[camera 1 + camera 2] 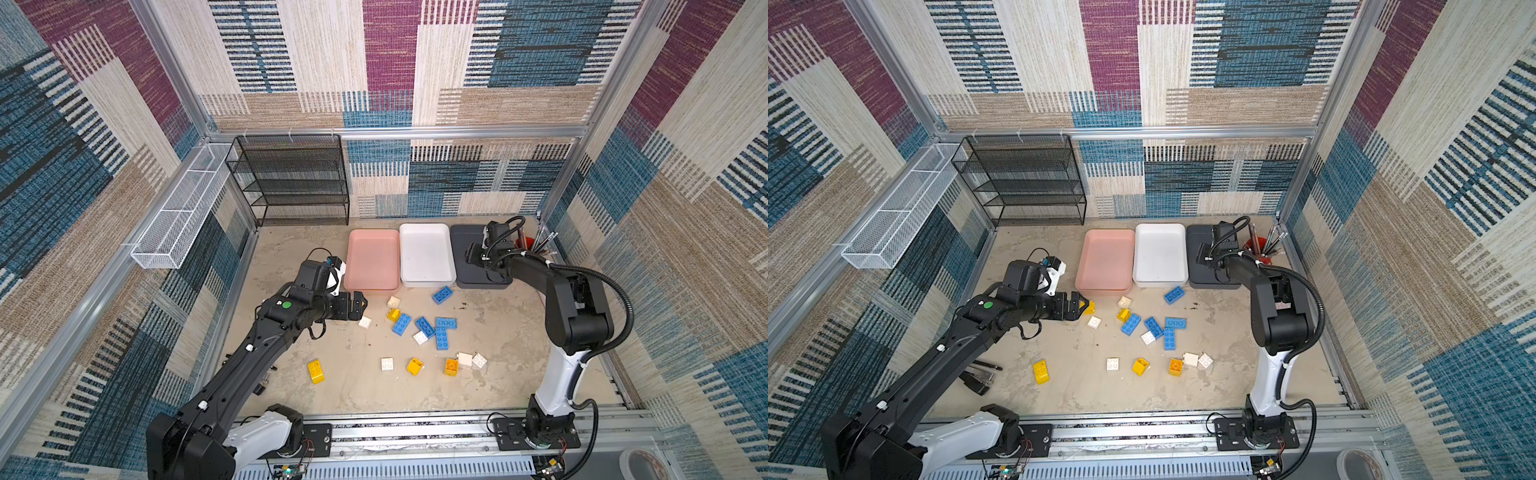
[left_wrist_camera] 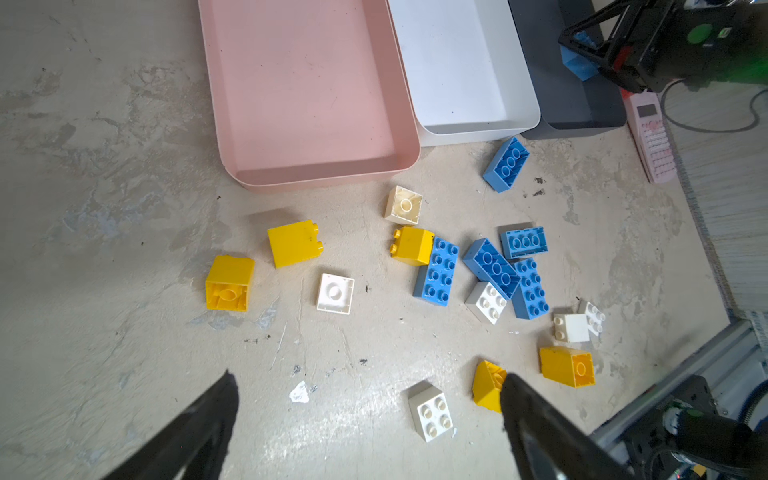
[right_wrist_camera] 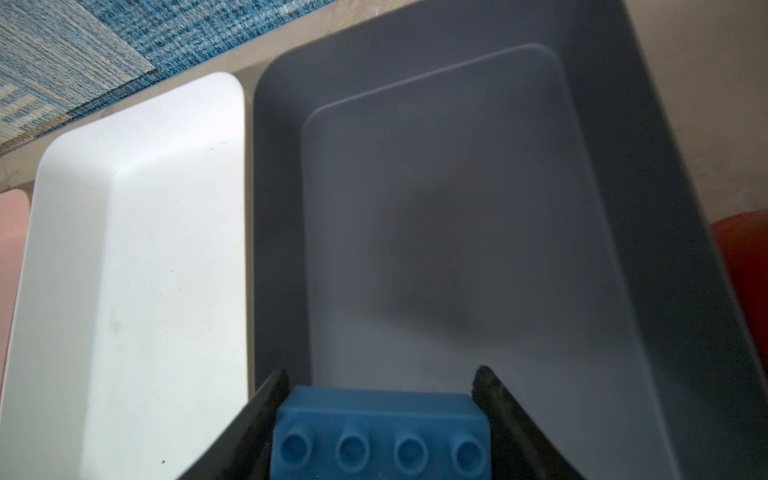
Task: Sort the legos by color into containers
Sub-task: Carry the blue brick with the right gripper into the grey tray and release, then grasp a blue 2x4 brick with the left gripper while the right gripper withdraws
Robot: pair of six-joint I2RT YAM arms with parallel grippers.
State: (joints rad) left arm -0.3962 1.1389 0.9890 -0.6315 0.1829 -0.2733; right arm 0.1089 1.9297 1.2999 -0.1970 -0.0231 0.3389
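Two black robot arms work over a scuffed beige counter (image 1: pixel 498 332), sorting plastic legos into three trays.

The right gripper (image 3: pixel 381 374) pinches a blue studded plastic lego brick (image 3: pixel 380 436), one finger at each end, and holds it above the near end of the dark grey rounded plastic tray (image 3: pixel 282 208). Just beside that tray sits the white rounded plastic tray (image 3: pixel 124 291), then the pink rounded plastic tray (image 2: pixel 328 176), all three in a row at the back of the counter. The left gripper (image 2: pixel 369 379) hangs with its jaws spread wide, gripping nothing, high over the counter near the pink tray's front corner. The loose legos (image 1: pixel 401 324) lie scattered on the counter in front of the trays. The blue flat rectangles are clustered in the middle, with chunky yellow blocks and small white squares around them.
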